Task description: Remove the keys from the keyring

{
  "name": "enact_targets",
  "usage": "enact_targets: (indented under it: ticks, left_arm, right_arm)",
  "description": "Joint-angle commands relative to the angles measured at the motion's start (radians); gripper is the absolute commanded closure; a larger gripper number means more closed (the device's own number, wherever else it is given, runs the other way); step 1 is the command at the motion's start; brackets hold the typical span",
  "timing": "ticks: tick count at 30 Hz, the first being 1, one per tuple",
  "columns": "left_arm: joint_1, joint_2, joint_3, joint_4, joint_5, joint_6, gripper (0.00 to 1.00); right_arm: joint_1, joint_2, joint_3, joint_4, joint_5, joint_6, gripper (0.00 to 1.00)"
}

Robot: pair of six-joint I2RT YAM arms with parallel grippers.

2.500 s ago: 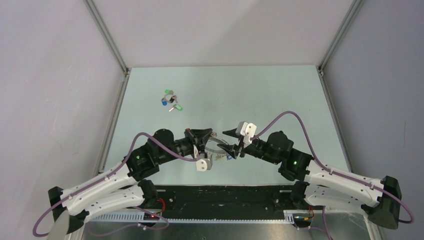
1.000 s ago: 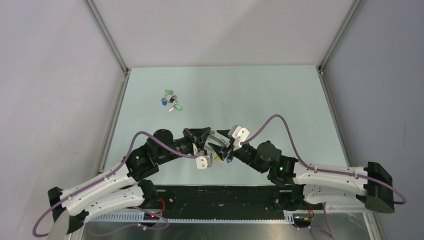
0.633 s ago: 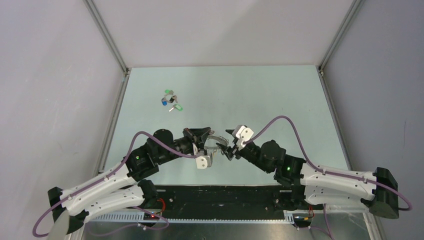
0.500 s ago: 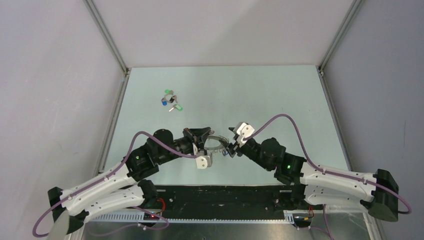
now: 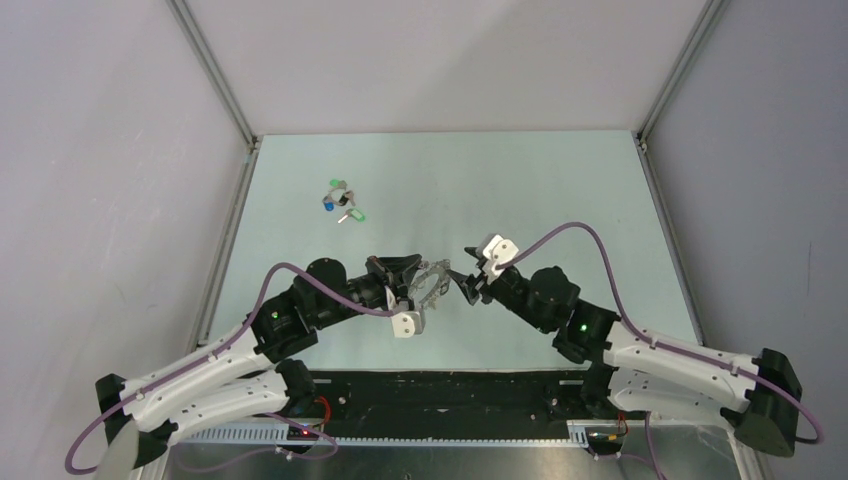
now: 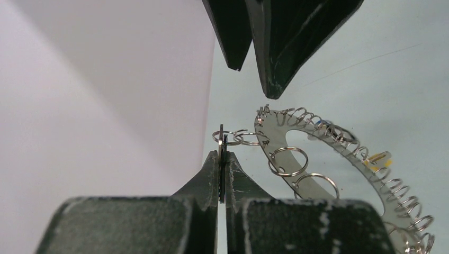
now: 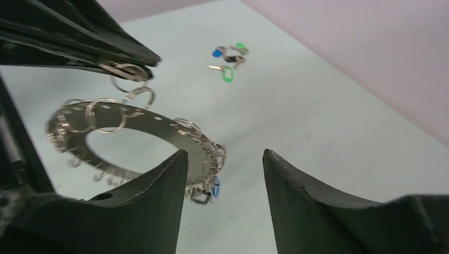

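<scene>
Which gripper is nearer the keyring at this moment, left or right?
Left. The left gripper is shut on a wire loop of the keyring, at its rim. The right gripper stands open just off the opposite rim, not touching it.

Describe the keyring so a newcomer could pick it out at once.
Over the green table, look at the near middle. The keyring hangs there from the left gripper, shut on a rim loop. It is a flat grey holed disc fringed with wire loops, unlike the small tagged keys farther off.

keyring [image 7: 180, 140] shiny metal, keys [image 7: 230, 59] metal w/ glossy plastic tags, table [image 5: 550, 190] matt, smooth
</scene>
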Motion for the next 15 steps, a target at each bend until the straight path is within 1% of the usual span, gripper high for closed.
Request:
enact_targets:
  ticks: [1, 3, 5, 10, 15]
  left_arm:
    - [-0.002, -0.019, 0.048, 0.068, 0.0, -0.015, 1.0]
    - [-0.002, -0.018, 0.049, 0.068, 0.0, -0.015, 1.0]
    - [-0.002, -0.019, 0.049, 0.068, 0.001, -0.015, 1.0]
    - [-0.002, -0.017, 0.049, 0.069, 0.001, -0.015, 1.0]
    - [-0.001, -0.016, 0.05, 0.068, 0.001, -0.017, 1.0]
  right_arm:
    - [0.004, -0.095, -0.001, 0.012, -0.131, 0.0, 0.42]
    - [0.018, -0.108, -0.004, 0.02, -0.189, -0.017, 0.43]
    - [0.03, -0.107, -0.004, 0.051, -0.215, -0.033, 0.43]
    - [0.036, -0.058, 0.01, 0.117, -0.246, -0.025, 0.47]
    - [0.052, -0.005, 0.014, 0.164, -0.272, -0.008, 0.49]
